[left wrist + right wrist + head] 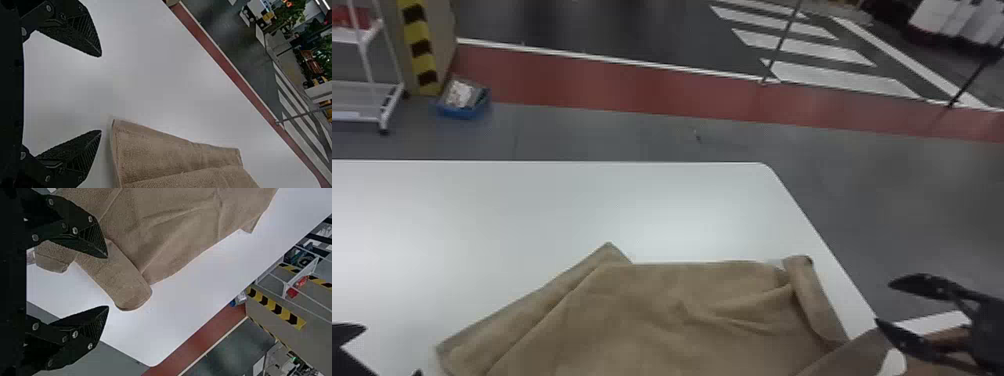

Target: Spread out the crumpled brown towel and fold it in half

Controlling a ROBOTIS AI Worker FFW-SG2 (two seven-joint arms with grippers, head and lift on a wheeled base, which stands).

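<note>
towel (682, 320) lies partly spread on the table (557, 210) — with your left end effector (101, 93) and right end effector (107, 282) both wide open and empty, pinch only the curled right edge (809, 300) and unroll it outward, low and slow.

From my remote station I list: one white table (532, 210), far right corner rounded, soft sheen on top. Beyond it, one grey floor (607, 135). One red band (632, 92), white-edged, crossing. Past that I log dark paving (632, 30) with slanting white stripes (832, 77) and a thin pole (783, 41). Far left in the head view: one white wheeled rack (357, 118), red item (352, 17) on its upper shelf; nearby, yellow-and-black hazard marking (419, 42) and one blue bin (463, 111), contents unclear. Left wrist view: I enter green plants (291, 13), bright overhead lights (322, 4).
</note>
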